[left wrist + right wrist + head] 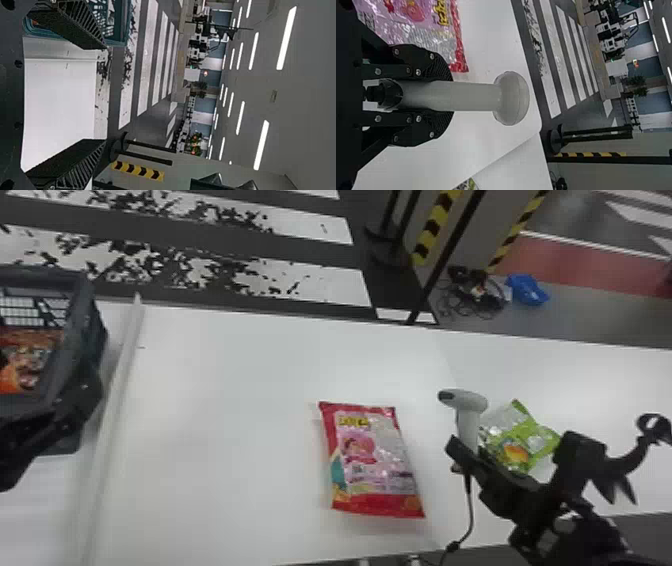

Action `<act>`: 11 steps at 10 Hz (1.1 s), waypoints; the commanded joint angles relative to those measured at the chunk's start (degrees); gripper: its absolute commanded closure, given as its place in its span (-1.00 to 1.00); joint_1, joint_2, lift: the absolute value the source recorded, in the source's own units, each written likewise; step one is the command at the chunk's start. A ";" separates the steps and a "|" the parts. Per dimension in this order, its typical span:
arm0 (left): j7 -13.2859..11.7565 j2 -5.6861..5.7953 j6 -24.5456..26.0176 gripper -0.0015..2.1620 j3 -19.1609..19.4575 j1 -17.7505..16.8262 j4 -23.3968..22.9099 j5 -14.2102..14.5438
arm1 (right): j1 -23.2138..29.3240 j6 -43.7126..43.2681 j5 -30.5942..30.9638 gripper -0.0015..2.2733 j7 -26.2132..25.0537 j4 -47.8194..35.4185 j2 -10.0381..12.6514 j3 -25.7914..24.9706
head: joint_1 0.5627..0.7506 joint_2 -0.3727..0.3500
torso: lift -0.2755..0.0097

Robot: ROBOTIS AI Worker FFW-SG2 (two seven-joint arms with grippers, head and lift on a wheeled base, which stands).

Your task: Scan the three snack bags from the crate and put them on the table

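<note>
A: Qty check, snack bags?
B: 3 total: 1 red-and-pink shiny plastic bag, flat on the table, L of the R gripper; 1 green-and-clear plastic bag, on the table just R of same; 1 orange-and-brown plastic bag in the crate near the L gripper.
A: Grippers' status?
B: R: fingers closed in on the handle of 1 pale grey plastic scanner w/ black cable, head sticking out past the fingertips. L: fingers wide apart, holding nothing.
A: Crate?
B: 1, dark blue-grey plastic w/ mesh sides, right by the L gripper.
A: Surface?
B: Smooth white table, 1 raised white strip R of the L gripper; seam near the R one.
A: Room?
B: Beyond both grippers: dark floor w/ worn white stripes, yellow-and-black tape, blue item + cables on floor; ceiling lights approx. in rows.
</note>
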 commanded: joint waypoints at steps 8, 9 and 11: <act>0.44 -0.96 -0.47 -0.97 -0.96 0.64 -0.37 -0.07 | 4.29 29.17 -5.46 0.97 13.94 -10.06 1.29 -4.23 | 0.41 -0.24 | 0.28; 0.44 -1.22 -0.47 -0.97 -0.96 0.64 -0.37 -0.07 | 5.43 29.17 -5.19 0.97 14.47 -12.00 1.21 -4.23 | 0.41 -0.24 | 0.28; 0.35 -1.31 -0.47 -0.97 -0.96 0.73 -0.37 0.02 | 5.87 30.93 -4.31 0.97 15.00 -13.93 0.77 -2.48 | 0.41 -0.20 | 0.28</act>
